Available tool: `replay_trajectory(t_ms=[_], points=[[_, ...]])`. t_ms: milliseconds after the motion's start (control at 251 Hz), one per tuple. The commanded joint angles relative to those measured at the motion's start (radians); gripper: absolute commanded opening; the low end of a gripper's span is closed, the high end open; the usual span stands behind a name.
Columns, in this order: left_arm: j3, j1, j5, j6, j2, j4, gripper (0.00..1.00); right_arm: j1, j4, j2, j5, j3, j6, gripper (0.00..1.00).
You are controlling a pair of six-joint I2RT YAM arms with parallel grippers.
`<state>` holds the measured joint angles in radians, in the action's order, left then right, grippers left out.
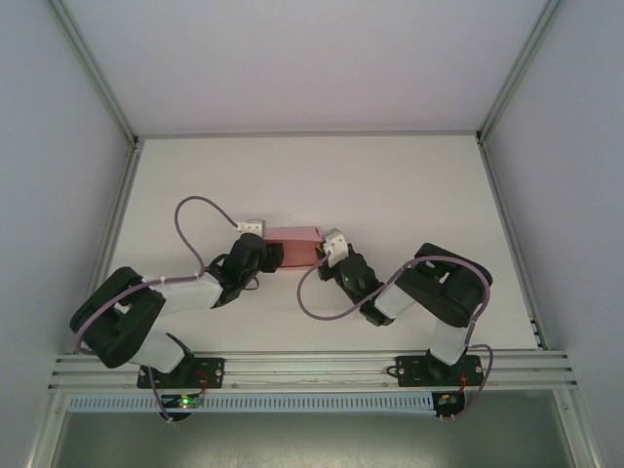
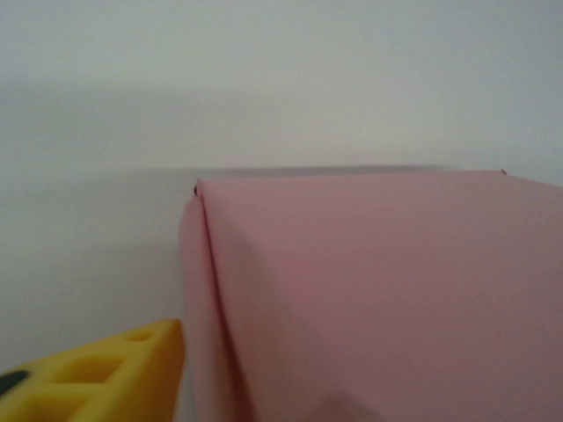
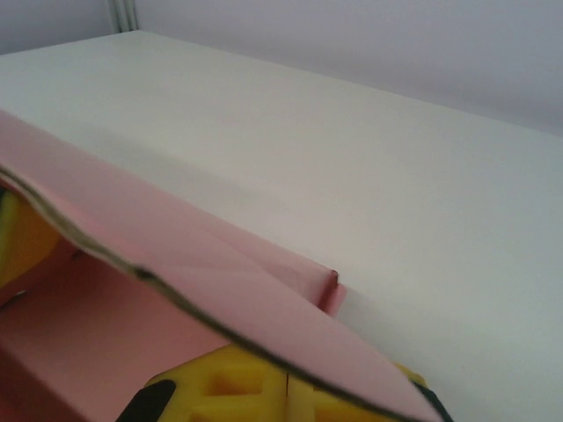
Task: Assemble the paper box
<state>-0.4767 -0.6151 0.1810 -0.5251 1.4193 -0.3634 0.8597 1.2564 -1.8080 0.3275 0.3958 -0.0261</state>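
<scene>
Right end effector [image 1: 323, 255] clamps the paper box [image 1: 291, 242] flap.

Robotics lab test cell. Evidence: bare white table [image 1: 390, 185] boxed in by plain grey panels [image 1: 58, 146] at 9, 12 and 3 o'clock; aluminium profile rail [image 1: 312, 363] at 6 o'clock, carrying two bolted, cabled robot arms [image 1: 146, 312].

White table [image 1: 390, 185], matte and bare at its far half, enclosed by pale walls [image 1: 312, 58]. Aluminium posts [image 1: 93, 68] rise from both far corners. An aluminium rail [image 1: 312, 363] spans the near edge, beside a slotted strip [image 1: 312, 402].
</scene>
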Motion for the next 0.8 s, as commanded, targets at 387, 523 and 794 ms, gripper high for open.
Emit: replay_trajectory(t_ms=[387, 523, 794], points=[[-0.099, -0.015, 0.148, -0.316, -0.638, 0.872, 1.0, 0.024, -0.295, 0.004, 0.044, 0.031, 0.046, 0.0], [-0.162, -0.007, 0.129, -0.426, -0.645, 0.877, 1.0, 0.029, -0.332, 0.016, 0.056, 0.044, 0.055, 0.0], [-0.346, 0.118, -0.138, -0.445, -0.277, 0.739, 0.99, 0.035, -0.364, 0.029, 0.042, 0.048, 0.078, 0.0]])
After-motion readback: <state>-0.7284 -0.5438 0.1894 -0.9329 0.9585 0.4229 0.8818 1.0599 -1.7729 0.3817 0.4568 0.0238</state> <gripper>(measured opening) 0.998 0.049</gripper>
